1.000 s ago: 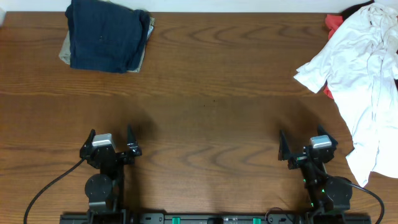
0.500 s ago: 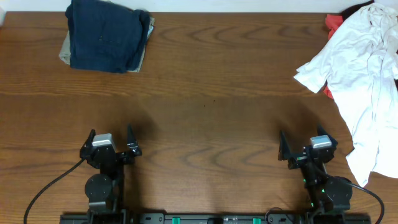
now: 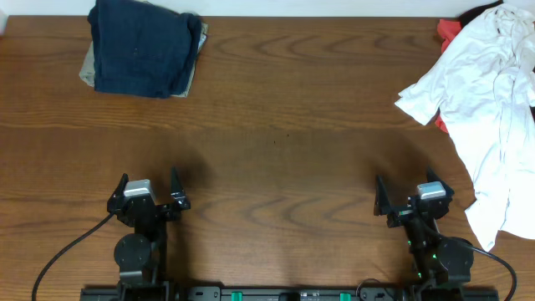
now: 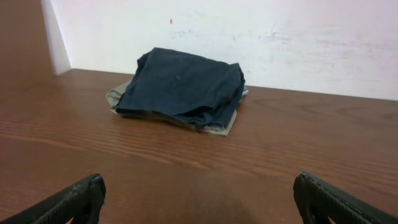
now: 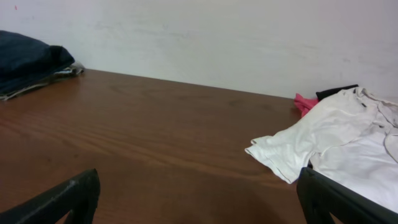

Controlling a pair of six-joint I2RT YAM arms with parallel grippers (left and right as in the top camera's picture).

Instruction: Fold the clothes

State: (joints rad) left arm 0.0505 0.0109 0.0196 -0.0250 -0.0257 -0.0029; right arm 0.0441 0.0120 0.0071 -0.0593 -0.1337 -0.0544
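A crumpled white T-shirt (image 3: 493, 92) lies at the table's right edge, over a red garment (image 3: 449, 29) and a black one (image 3: 476, 12). In the right wrist view the T-shirt (image 5: 336, 140) spreads at the right, its sleeve pointing left, with the red garment (image 5: 305, 102) behind it. A folded navy garment (image 3: 142, 46) rests on a tan one (image 3: 86, 68) at the far left; the left wrist view shows this navy garment (image 4: 183, 87) straight ahead. My left gripper (image 3: 149, 184) and right gripper (image 3: 407, 191) sit near the front edge, both open and empty, the right one close beside the white T-shirt.
The brown wooden table (image 3: 276, 125) stretches between the two piles. A white wall (image 4: 280, 37) stands behind the far edge. Black cables run from both arm bases at the front.
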